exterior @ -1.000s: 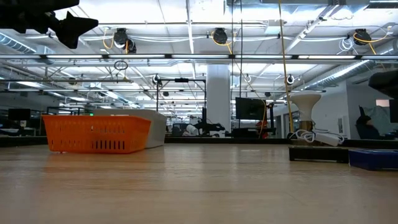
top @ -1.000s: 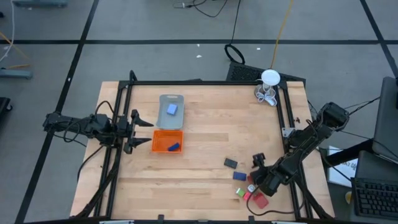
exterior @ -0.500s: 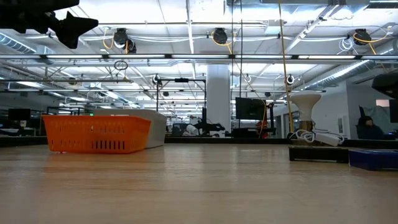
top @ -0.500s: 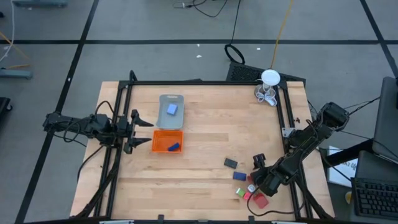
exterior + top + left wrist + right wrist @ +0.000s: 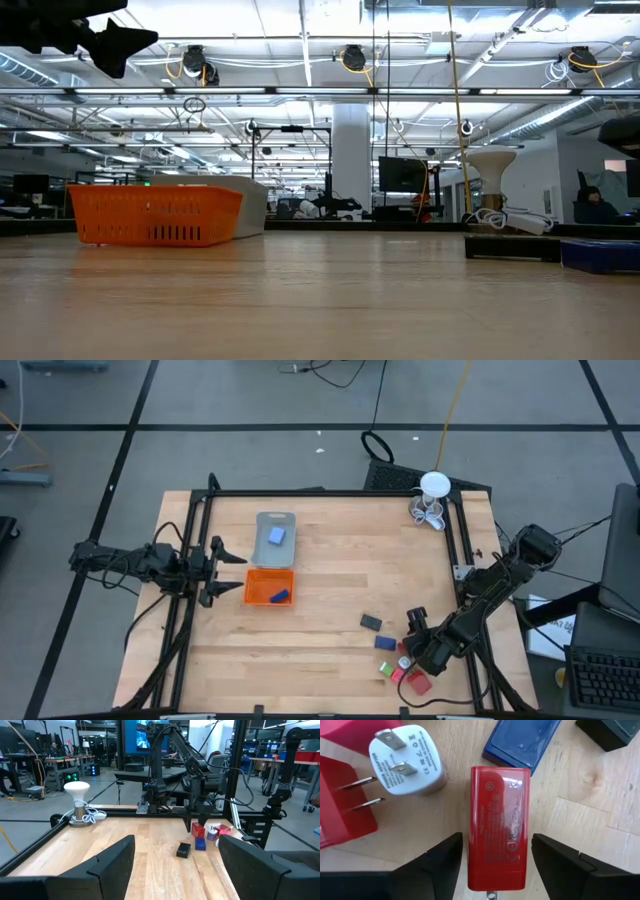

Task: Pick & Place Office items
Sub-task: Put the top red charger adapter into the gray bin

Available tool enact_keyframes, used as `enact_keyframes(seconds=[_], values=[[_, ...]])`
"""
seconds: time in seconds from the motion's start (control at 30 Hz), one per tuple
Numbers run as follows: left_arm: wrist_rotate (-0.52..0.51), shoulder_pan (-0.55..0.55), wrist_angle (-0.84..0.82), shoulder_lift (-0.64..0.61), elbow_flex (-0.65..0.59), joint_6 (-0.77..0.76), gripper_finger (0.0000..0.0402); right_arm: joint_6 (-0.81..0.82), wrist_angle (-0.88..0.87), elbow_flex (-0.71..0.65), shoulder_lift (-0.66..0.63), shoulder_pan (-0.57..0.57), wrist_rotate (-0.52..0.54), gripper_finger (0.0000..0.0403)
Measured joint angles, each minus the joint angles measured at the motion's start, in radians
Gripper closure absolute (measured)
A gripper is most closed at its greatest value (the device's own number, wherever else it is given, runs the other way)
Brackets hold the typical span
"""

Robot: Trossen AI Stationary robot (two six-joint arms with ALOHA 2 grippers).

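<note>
The right gripper (image 5: 494,857), fingers open and not touching, straddles the red block (image 5: 499,826) at the table's near right.

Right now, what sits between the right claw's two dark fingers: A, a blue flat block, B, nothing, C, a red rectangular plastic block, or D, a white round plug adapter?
C: in the right wrist view the red rectangular plastic block lies lengthwise between the right claw's fingers, with a gap on each side; the white round plug adapter and blue flat block lie beyond.
</note>
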Motion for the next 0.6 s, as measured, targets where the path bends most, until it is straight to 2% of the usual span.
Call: enact_keyframes(seconds=[0.6], values=[[0.000,0.001,0.000,0.000,0.000,0.000,0.0110,0.000,0.000,0.000,0.000,0.000,0.000,0.0244]])
